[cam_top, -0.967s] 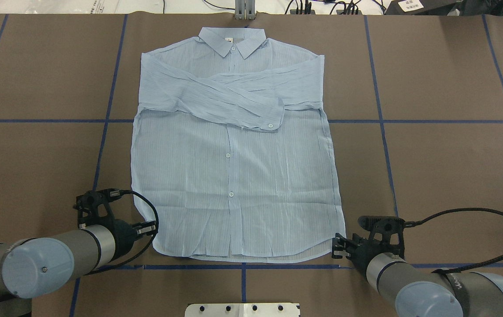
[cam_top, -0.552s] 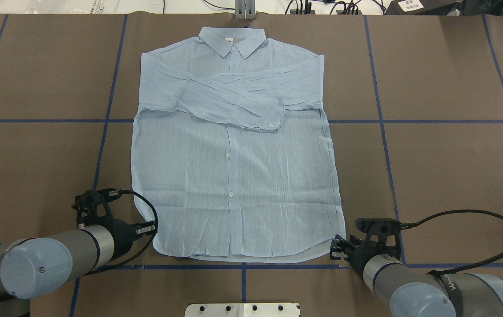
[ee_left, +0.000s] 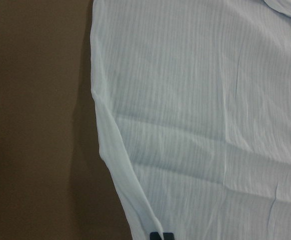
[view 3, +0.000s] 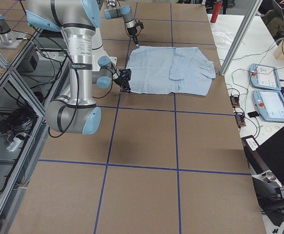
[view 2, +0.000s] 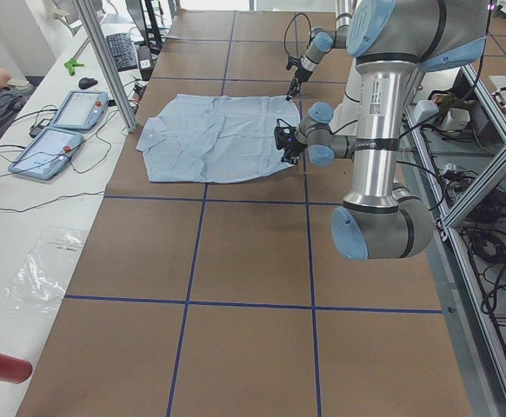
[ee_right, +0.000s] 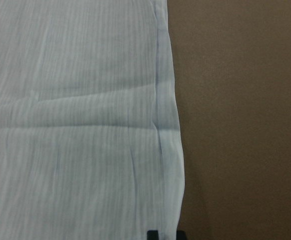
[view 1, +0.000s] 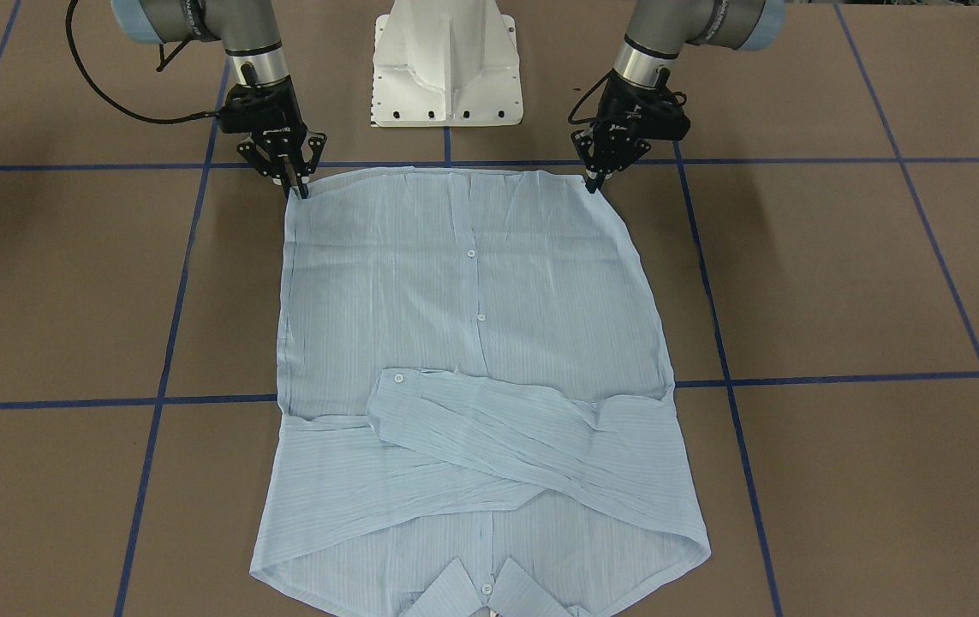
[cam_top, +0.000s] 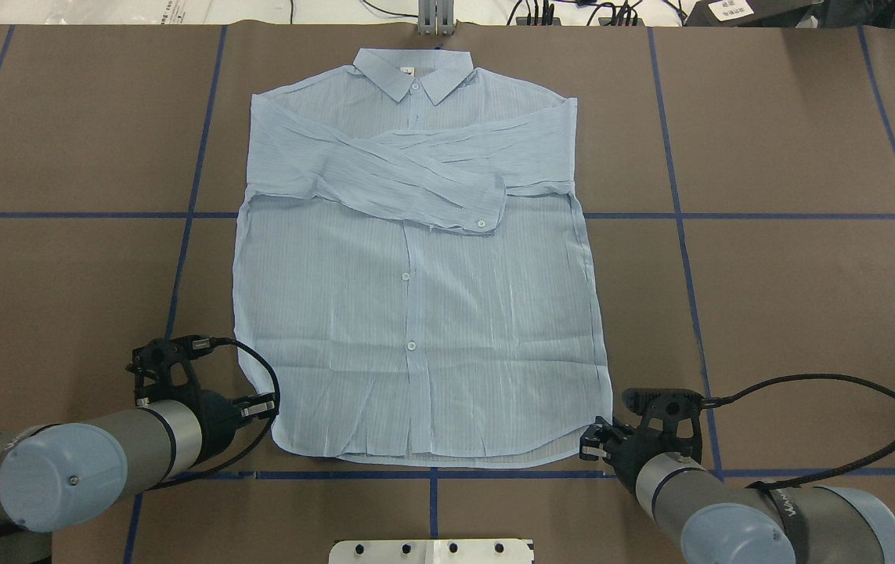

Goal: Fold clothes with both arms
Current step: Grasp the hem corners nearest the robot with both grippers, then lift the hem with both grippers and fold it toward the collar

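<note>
The pale-blue striped shirt (cam_top: 416, 313) lies flat and face up, collar at the far side, both sleeves folded across the chest. It also shows in the front view (view 1: 472, 283). My left gripper (cam_top: 273, 407) is at the hem's left corner (view 1: 594, 182). In the left wrist view (ee_left: 161, 235) its tips are pressed together on the shirt's edge. My right gripper (cam_top: 590, 443) is at the hem's right corner (view 1: 296, 188). In the right wrist view (ee_right: 166, 234) its tips stand a small gap apart with the hem edge between them.
The brown table (cam_top: 807, 313) carries blue tape grid lines. The white pedestal base (view 1: 446, 68) stands on the near side of the hem. Black cables loop off both wrists. Operator tablets (view 2: 62, 130) lie on a side bench beyond the table.
My right gripper has slid a little to the left, onto the hem corner. My left gripper has barely moved. The shirt lies as before.
</note>
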Controlling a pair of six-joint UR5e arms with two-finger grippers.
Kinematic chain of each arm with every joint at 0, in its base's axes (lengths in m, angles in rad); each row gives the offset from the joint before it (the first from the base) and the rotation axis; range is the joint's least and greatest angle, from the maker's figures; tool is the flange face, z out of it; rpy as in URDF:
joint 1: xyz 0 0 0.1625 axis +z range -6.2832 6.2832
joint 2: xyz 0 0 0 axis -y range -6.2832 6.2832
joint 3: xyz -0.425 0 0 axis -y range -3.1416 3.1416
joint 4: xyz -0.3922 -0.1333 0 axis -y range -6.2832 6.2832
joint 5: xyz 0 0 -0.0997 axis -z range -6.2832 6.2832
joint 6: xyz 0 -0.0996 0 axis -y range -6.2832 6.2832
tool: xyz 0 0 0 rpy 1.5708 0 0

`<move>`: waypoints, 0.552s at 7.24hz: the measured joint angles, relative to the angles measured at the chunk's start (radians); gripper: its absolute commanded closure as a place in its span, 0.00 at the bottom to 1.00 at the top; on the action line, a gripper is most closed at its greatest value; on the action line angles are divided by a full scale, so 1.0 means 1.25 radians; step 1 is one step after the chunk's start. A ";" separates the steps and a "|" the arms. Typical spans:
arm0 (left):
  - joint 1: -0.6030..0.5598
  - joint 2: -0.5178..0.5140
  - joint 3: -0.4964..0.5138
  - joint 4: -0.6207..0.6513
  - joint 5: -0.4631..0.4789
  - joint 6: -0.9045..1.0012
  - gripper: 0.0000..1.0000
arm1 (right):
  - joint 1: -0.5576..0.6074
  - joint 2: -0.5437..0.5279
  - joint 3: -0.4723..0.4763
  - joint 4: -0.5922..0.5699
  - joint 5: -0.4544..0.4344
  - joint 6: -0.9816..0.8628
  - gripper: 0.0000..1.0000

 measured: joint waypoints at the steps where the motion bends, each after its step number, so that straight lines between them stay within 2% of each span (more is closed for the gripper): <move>1: 0.000 0.000 0.000 0.000 0.000 0.000 1.00 | 0.004 0.000 0.003 -0.001 0.000 0.000 1.00; 4: 0.000 0.001 -0.016 0.001 -0.003 0.001 1.00 | 0.016 -0.011 0.040 -0.006 0.001 0.000 1.00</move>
